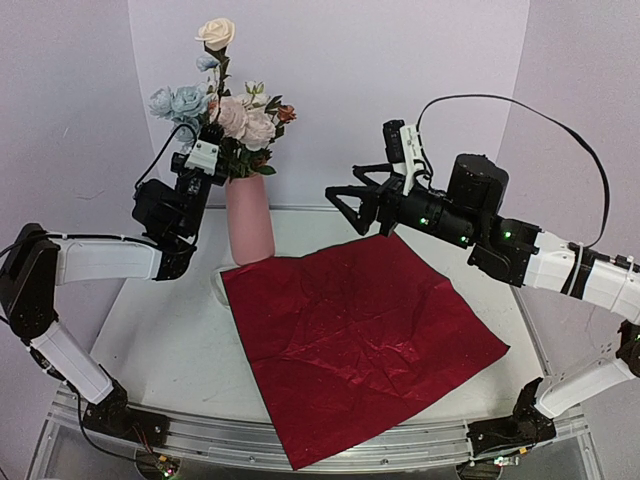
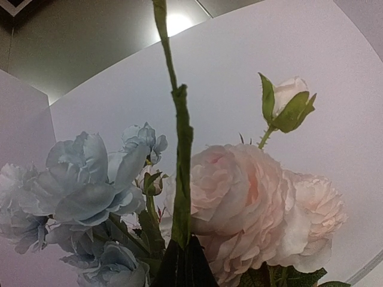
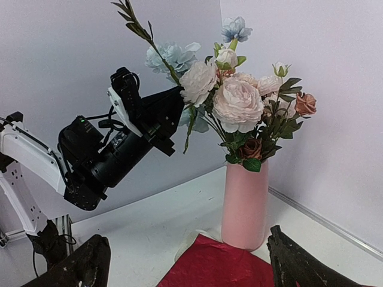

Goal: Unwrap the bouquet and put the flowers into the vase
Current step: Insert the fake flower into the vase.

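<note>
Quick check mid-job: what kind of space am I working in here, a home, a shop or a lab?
Most likely a lab test booth, not a home or shop: plain pale backdrop panels wall in a white table, with a metal rail frame along its near edge.

We see bright, even light, a ceiling lamp [image 2: 175,23] glaring top centre of left wrist view, soft shadows, curved fisheye edges.

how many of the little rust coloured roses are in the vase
2: one rust rose at the far right, another low down, just above the vase rim. More may be hidden behind other blooms.
</note>
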`<action>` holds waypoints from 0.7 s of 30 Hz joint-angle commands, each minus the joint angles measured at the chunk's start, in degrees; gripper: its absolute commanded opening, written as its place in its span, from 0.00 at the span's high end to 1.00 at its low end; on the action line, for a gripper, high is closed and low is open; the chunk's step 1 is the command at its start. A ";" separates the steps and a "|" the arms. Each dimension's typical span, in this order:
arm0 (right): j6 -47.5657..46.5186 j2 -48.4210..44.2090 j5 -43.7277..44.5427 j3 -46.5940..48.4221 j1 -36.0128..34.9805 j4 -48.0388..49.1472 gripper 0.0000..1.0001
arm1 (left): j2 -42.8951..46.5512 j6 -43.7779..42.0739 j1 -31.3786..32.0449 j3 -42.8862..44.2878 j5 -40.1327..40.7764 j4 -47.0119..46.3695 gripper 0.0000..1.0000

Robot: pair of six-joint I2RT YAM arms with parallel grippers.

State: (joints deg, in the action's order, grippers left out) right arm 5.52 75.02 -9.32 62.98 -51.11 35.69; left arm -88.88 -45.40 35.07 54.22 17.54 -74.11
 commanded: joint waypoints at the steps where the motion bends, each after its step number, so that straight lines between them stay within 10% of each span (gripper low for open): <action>1: -1.03 -0.75 0.80 1.36 -0.22 2.56 0.08 | -0.68 3.99 -0.26 -1.07 -1.67 -2.00 1.00; 21: -1.56 -2.15 1.42 0.09 -0.22 2.45 0.08 | -2.73 16.76 -1.14 3.03 -1.60 10.63 1.00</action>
State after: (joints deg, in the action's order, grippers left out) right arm 5.09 75.00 -8.66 62.98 -51.11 35.53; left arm -90.91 -31.65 34.31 53.76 15.62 -68.48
